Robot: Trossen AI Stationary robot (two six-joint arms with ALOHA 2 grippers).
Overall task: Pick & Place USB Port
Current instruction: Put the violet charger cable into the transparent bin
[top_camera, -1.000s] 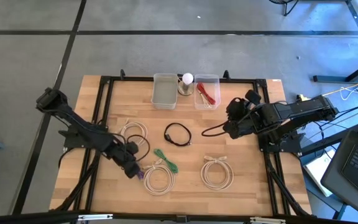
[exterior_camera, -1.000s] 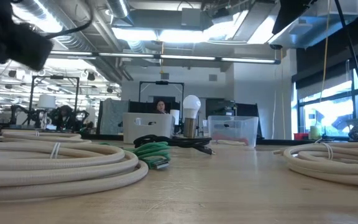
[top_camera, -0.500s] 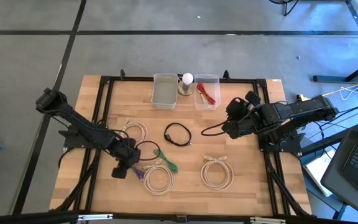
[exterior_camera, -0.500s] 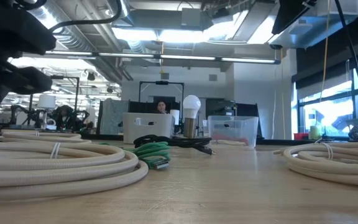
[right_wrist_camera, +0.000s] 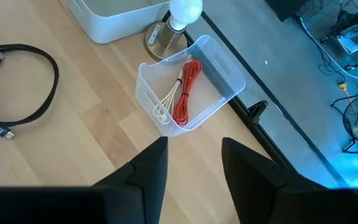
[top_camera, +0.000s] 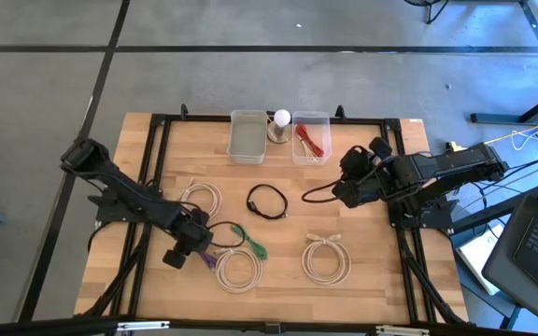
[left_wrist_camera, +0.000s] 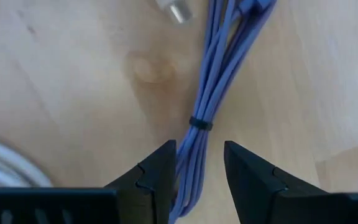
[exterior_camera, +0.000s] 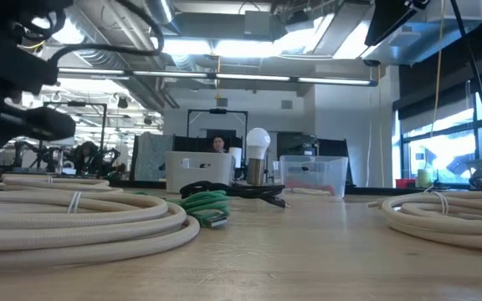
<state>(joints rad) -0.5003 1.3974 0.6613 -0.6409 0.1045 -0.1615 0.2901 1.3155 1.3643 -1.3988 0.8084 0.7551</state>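
A purple cable bundle (left_wrist_camera: 209, 99), tied with a black band (left_wrist_camera: 199, 122), lies flat on the wooden table near its left front (top_camera: 211, 262). My left gripper (left_wrist_camera: 197, 165) points down over it, open. One finger stands on either side of the bundle, just short of the band. I cannot tell whether they touch it. My right gripper (right_wrist_camera: 194, 163) hangs open above the table's right side (top_camera: 339, 191), with nothing between its fingers. It faces the clear bin (right_wrist_camera: 191, 93).
White cable coils (top_camera: 238, 269) (top_camera: 327, 259) (top_camera: 201, 198), a green cable (top_camera: 248, 239) and a black cable loop (top_camera: 267, 202) lie around the middle. At the far edge stand a white bin (top_camera: 247, 136), a light bulb (top_camera: 280, 121) and the clear bin (top_camera: 311, 138), which holds a red cable.
My left gripper has rolled about its own pointing line, so its wrist camera has swung round toward the table's left. It has also sunk a little toward the purple bundle. The cables have not moved.
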